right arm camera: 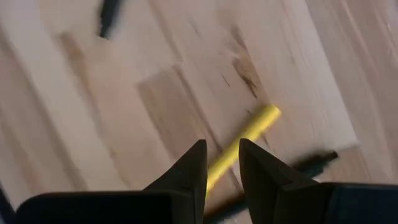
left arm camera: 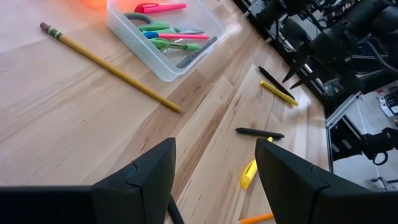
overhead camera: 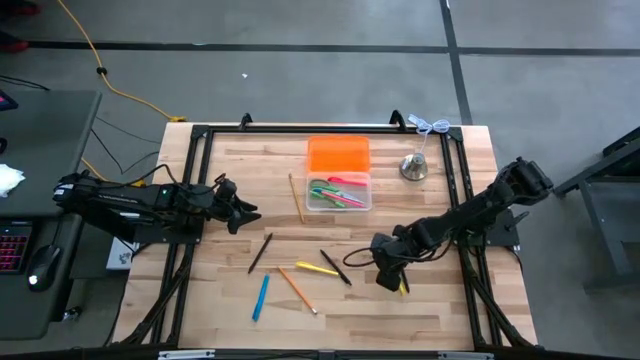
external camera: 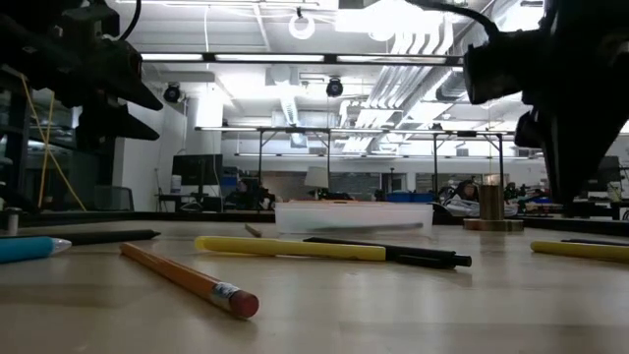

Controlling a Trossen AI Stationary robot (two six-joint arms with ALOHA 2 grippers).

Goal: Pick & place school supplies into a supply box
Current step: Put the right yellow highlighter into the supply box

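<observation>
The yellow pen point(right arm camera: 242, 138) lies flat on the wooden table point(overhead camera: 420, 300), its near end below the two fingers of the right gripper point(overhead camera: 390, 280); the jaws stand narrow above it, and the pads do not touch it yet. A dark pen point(right arm camera: 314, 163) lies just beside it, past the fingertips. Away from that gripper toward the table's middle lie another black pen point(overhead camera: 336, 267), a second yellow pen point(overhead camera: 316, 268), an orange pencil point(overhead camera: 297, 290), a blue pen point(overhead camera: 260, 297) and a dark pencil point(overhead camera: 260, 253). Farther off, toward the table's far edge, sits the clear supply box point(overhead camera: 340, 192), already holding pink and green supplies, with its orange lid point(overhead camera: 338, 155) touching its far side and a wooden pencil point(overhead camera: 295, 198) just beside it. The left gripper point(overhead camera: 240, 212) hovers well apart from all this at the table's other side, its jaws wide and empty.
</observation>
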